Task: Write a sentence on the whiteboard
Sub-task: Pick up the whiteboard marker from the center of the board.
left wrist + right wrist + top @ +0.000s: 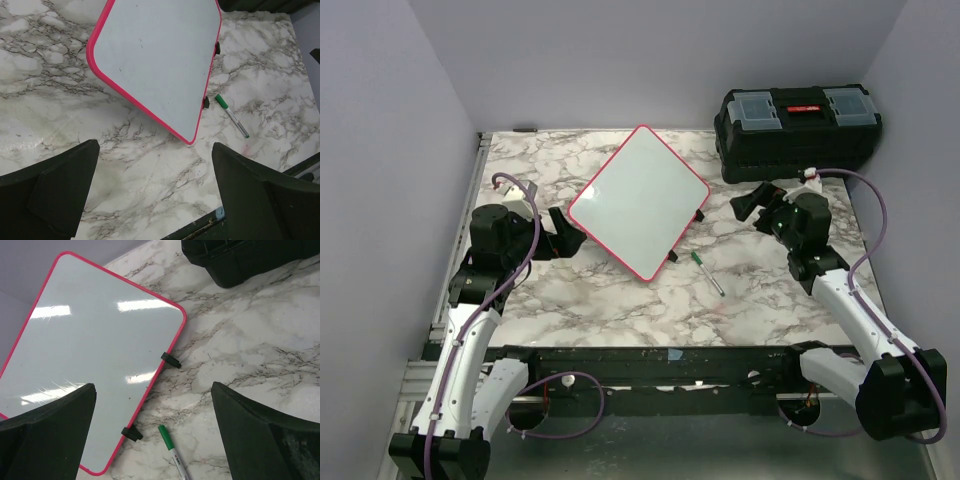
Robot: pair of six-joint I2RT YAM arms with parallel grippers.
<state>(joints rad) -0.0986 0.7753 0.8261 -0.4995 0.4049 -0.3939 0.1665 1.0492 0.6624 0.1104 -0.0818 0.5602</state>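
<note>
Lying blank in the middle of the worktop (pixel 620 310), the whiteboard (pixel 640 198) is waiting, the green marker (pixel 708 273) just beside its near-right side. The left gripper (pixel 567 232) and right gripper (pixel 752 204) are hanging spread, empty. A clumsy pinch is risking rolling the marker; unheld, the whiteboard could be sliding under writing.

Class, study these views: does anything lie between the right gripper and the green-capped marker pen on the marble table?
Nothing visible does. Only bare marble tabletop separates the open right gripper from the green-capped grey marker pen; the red-rimmed whiteboard lies beside the pen.
</note>
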